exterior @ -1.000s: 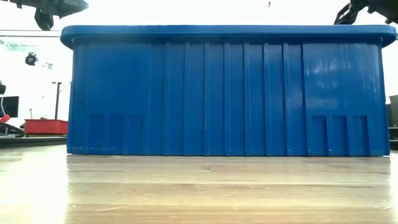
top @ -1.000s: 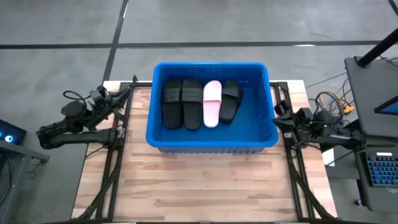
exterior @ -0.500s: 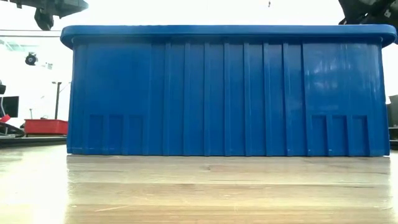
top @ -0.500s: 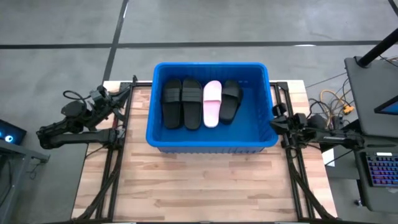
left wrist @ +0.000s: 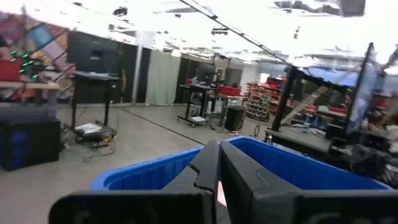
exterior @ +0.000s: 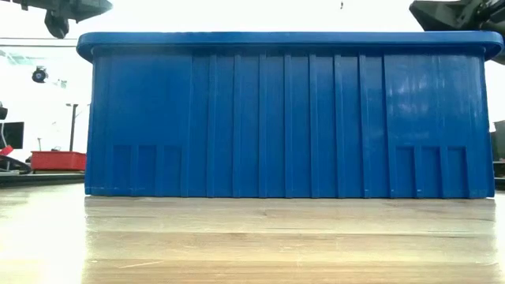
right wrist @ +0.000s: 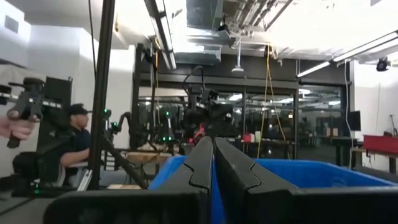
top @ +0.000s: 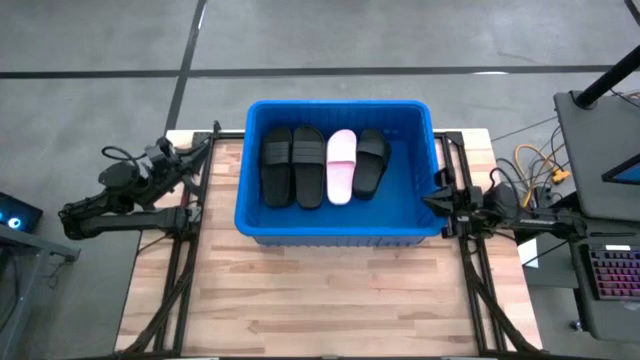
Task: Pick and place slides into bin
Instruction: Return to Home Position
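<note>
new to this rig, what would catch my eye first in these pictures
The big blue bin stands on the far half of the wooden table and fills the low view. In it lie three black slides and one pink slide, side by side. Both tools are shut: the right tool by the bin's right wall, the left tool off its left side.

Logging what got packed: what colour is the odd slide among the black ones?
Pale pink; the slide shows best in the high view.
</note>
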Controlling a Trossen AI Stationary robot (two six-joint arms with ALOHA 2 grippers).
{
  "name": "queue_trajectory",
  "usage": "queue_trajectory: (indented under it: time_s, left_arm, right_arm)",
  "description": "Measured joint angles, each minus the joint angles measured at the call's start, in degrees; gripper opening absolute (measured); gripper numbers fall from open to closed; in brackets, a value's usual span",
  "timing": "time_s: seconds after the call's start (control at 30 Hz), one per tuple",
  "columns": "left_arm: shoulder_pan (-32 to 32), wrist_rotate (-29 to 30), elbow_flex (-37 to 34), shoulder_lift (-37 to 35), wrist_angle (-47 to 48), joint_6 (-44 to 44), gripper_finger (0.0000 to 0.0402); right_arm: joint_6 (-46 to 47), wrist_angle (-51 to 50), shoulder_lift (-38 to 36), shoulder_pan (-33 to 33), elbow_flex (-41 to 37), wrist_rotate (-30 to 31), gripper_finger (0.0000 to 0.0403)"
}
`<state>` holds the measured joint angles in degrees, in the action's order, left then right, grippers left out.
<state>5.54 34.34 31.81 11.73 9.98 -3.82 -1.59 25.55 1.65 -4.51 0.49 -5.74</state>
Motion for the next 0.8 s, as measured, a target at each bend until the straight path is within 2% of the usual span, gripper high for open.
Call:
queue_trajectory:
  time_s: [0.23, 0.37, 0.43, 0.57, 0.73, 0.8]
  left_arm:
    - [0.00, -7.93, 0.00, -0.24, -0.08, 1.67, 0.0000]
    - [0.00, -21.28, -0.15, -0.16, -0.07, 1.20, 0.0000]
    - [0.00, -24.66, -0.75, -0.12, -0.13, 0.84, 0.0000]
    - [-0.01, -23.47, -4.59, -2.42, 0.14, 1.43, 0.0000]
    - [0.00, -20.80, -11.68, -10.61, -1.40, -0.13, 0.0000]
    - [0.00, -21.04, -14.30, -9.80, -2.67, -0.67, 0.0000]
  right_arm:
    - [3.83, -1.80, 0.00, 0.00, 0.00, 0.31, 0.0008]
    - [5.74, -1.80, 0.00, 0.00, 0.00, 0.77, 0.0009]
    - [6.56, -1.78, 0.00, 0.00, 0.00, 1.30, 0.0009]
    - [8.62, -1.75, 0.00, 0.00, 0.00, 1.38, 0.0009]
    - [9.69, -1.67, 0.00, 0.00, 0.02, 1.43, 0.0009]
    - [9.67, -1.64, -0.06, -0.02, 0.02, 1.60, 0.0009]
